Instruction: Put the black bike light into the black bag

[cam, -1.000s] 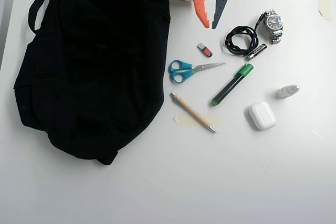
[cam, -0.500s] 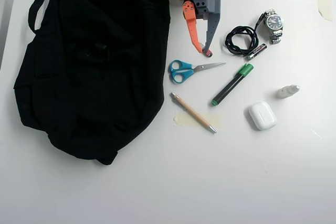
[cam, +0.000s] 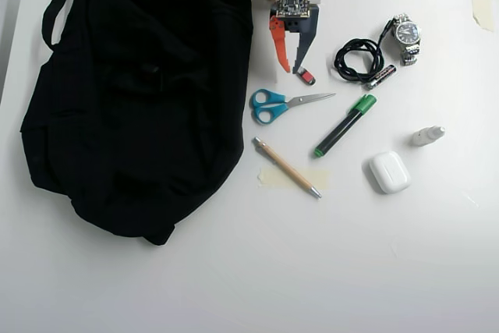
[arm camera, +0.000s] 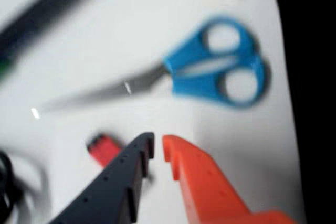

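The black bag lies floppy over the left half of the table in the overhead view, its strap at the top left. The black bike light shows in neither view. My gripper, with one orange and one dark finger, hovers just right of the bag's upper right edge. In the wrist view my gripper has its tips almost together with only a thin slit, and it holds nothing. A small red-and-grey USB stick lies just beside the dark finger. It also shows in the overhead view.
Blue scissors lie below the gripper, also in the wrist view. To the right are a coiled black cable, a watch, a green-capped marker, a pen, a white earbud case and a small white bottle.
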Action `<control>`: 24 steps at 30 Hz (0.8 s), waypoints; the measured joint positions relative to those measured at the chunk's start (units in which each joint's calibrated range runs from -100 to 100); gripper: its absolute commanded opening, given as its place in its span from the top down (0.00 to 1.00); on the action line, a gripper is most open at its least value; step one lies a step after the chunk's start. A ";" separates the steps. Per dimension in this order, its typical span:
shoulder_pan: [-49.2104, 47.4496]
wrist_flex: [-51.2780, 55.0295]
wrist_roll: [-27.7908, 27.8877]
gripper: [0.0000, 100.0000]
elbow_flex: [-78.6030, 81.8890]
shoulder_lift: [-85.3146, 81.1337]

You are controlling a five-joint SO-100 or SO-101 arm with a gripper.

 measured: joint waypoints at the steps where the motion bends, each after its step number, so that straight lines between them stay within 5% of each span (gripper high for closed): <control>1: 0.07 2.56 0.00 0.98 0.00 0.00; 11: 5.36 28.55 0.24 0.98 0.09 -16.18; 24: 9.03 30.51 0.44 0.98 0.09 -16.93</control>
